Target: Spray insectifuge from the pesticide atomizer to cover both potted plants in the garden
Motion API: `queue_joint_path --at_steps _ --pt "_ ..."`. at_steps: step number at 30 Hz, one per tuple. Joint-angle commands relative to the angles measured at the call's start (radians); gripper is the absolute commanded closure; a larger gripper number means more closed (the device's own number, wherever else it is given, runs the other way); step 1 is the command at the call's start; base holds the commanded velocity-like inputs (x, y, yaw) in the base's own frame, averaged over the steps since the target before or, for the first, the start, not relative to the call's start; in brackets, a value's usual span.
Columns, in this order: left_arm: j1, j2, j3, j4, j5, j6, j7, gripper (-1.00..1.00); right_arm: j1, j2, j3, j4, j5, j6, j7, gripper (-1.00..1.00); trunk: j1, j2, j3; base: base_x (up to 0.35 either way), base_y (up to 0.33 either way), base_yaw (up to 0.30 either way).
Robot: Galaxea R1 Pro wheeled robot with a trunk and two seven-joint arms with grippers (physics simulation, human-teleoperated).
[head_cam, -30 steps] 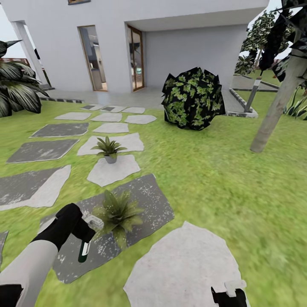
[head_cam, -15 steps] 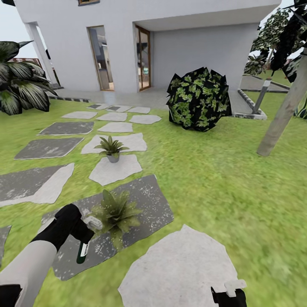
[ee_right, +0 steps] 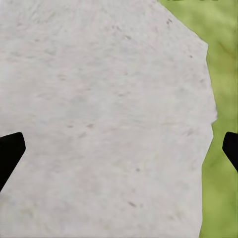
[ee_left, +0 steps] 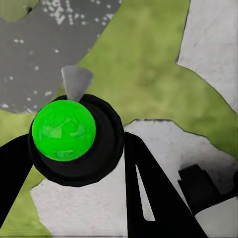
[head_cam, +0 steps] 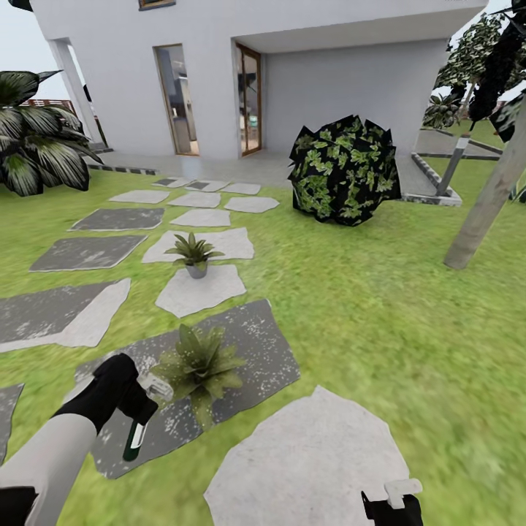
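Atomizer, slim dark pesticide atomizer [head_cam: 136, 437] with pale spray head, pinched in left gripper [head_cam: 143, 398], now tilted further, head beside near green potted rosette [head_cam: 199, 360] on speckled grey stone [head_cam: 256, 343]. Spraying likely next; 2nd potted rosette [head_cam: 193, 253] beyond that stone, untouched. Right gripper [ee_right: 119, 148] spread, mostly cut off.

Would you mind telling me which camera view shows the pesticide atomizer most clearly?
The head view: the pesticide atomizer hangs from the left gripper, its side and pale spray head visible beside the near potted plant. The left wrist view shows just its round green end, close-up. The right wrist view looks at a pale stepping stone.
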Motion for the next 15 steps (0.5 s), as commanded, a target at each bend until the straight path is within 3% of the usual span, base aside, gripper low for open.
queue_joint_path --at_steps 1,8,15 --pt "0.000 0.000 0.000 0.004 -0.008 0.005 -0.009 1.00 -0.001 0.000 -0.008 0.001 0.006 -0.004 0.004 -1.00 0.000 0.000 -0.001 0.092 0.000 0.000" --pt "0.000 -0.005 0.000 0.020 -0.009 0.004 -0.008 1.00 0.000 0.000 -0.008 0.000 0.006 -0.004 0.002 -1.00 0.000 0.000 -0.001 0.169 -0.015 0.008" --pt "0.000 -0.005 0.000 0.020 -0.009 0.004 -0.007 1.00 -0.001 0.000 -0.008 0.002 0.006 -0.004 0.002 -1.00 0.000 0.000 -0.001 0.020 -0.006 0.224"
